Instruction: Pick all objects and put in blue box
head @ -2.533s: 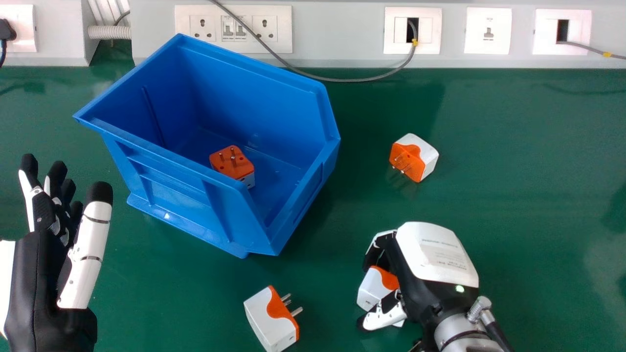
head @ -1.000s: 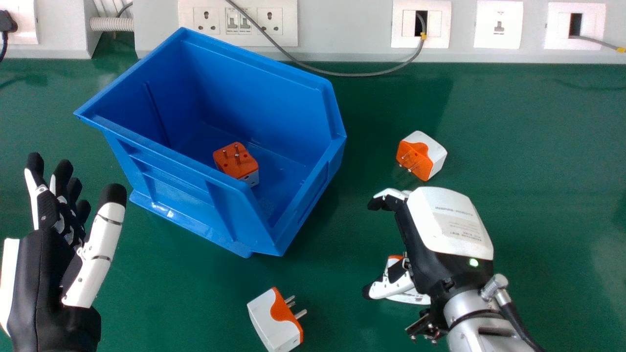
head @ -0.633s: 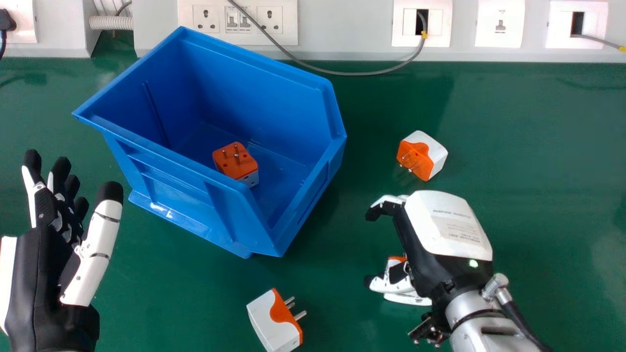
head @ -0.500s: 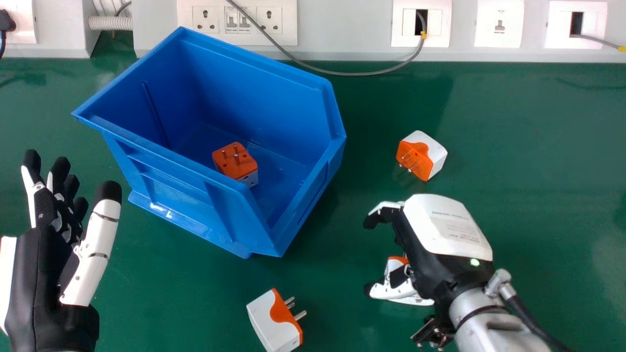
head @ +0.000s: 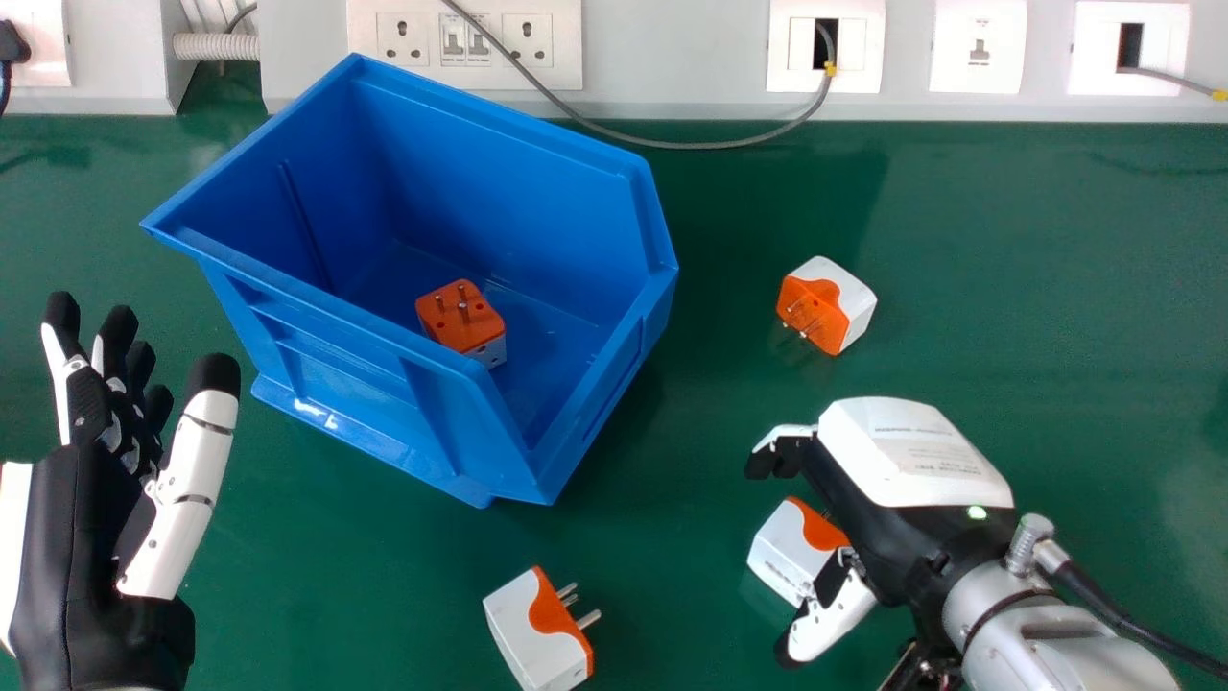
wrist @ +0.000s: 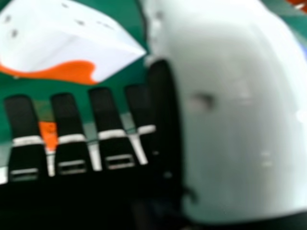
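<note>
The blue box (head: 384, 384) stands left of centre in the head view, with one orange and white adapter (head: 464, 317) inside. My right hand (head: 911, 489) is at the lower right, open, its fingers and thumb on either side of a white and orange adapter (head: 787, 549) on the table. In the right hand view that adapter (wrist: 62, 40) lies beyond the fingertips of my right hand (wrist: 103, 115). Another adapter (head: 530, 629) lies at the bottom centre, and one more (head: 827, 305) behind my right hand. My left hand (head: 86, 518) is open at the left edge.
The green table (head: 1055, 307) carries everything. A grey wall trunking with sockets (head: 672, 58) runs along the back, and a grey cable (head: 710, 146) droops from it onto the table behind the box.
My right hand has moved back from its first place, then to the right and nearer, uncovering more of the adapter beside its thumb. Its fingers are about as open as before. The view has shifted slightly.
</note>
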